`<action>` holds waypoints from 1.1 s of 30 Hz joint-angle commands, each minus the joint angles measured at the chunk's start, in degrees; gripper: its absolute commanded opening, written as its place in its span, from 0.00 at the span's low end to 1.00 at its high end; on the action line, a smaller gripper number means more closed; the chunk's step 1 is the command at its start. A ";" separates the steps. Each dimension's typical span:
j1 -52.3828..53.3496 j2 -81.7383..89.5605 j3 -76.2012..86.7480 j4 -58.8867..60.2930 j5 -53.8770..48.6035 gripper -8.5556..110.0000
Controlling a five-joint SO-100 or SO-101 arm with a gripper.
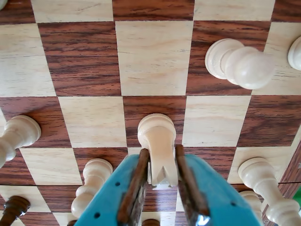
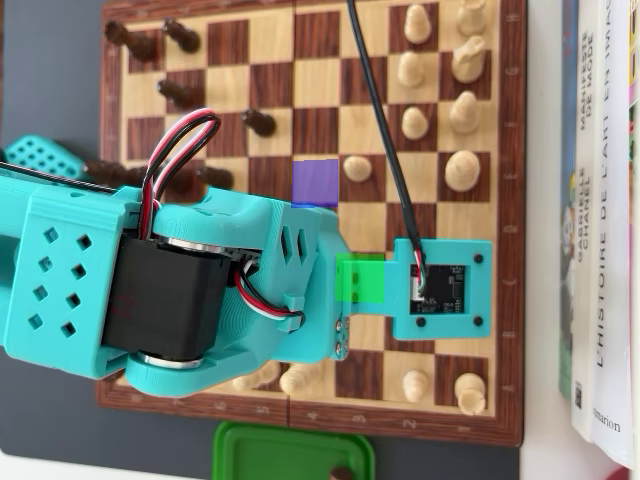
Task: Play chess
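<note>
Nearest the lens in the wrist view, the turquoise two-finger gripper with brown pads rises from the bottom edge of the frame, its jaws closed narrowly on a cream-coloured wooden chess knight. The knight's round base points toward the upper part of the frame, over a dark square of the wooden chessboard, just below centre. Whether the base touches the board cannot be told.

A cream pawn stands at the upper right of that view, and more pale pieces sit at the left edge, lower left and lower right. A dark brown piece shows in the bottom left corner.

In the overhead view the bulky turquoise arm reaches in from the left edge and covers the lower left part of the chessboard. A purple square patch marks a square near the centre, and a green patch lies just below it, beside the arm. Dark pieces cluster at the upper left, pale ones along the right. A green tray sits below the board, and books lie at the right edge.
</note>
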 commanded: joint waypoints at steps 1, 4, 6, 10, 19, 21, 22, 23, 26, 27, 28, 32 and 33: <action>-0.09 0.70 -0.70 -0.44 -0.26 0.19; -0.35 0.70 -0.70 -0.44 -0.26 0.20; -0.35 0.70 -0.70 -0.44 -0.26 0.20; -0.44 0.79 -0.70 -0.44 -0.26 0.20; -1.49 4.83 0.00 -0.35 -0.26 0.20; -1.58 5.45 0.00 -0.18 -0.26 0.20; -1.58 5.71 0.35 -0.18 -0.26 0.20; -1.58 6.06 0.97 -0.35 -0.26 0.20; -1.58 8.44 2.81 -0.35 -0.26 0.20; -1.58 9.40 3.16 -0.35 -0.26 0.20; -1.58 10.37 3.43 -0.35 -0.26 0.20; -1.58 13.10 3.43 -0.35 -0.26 0.20; -1.58 13.62 3.43 -0.35 -0.26 0.20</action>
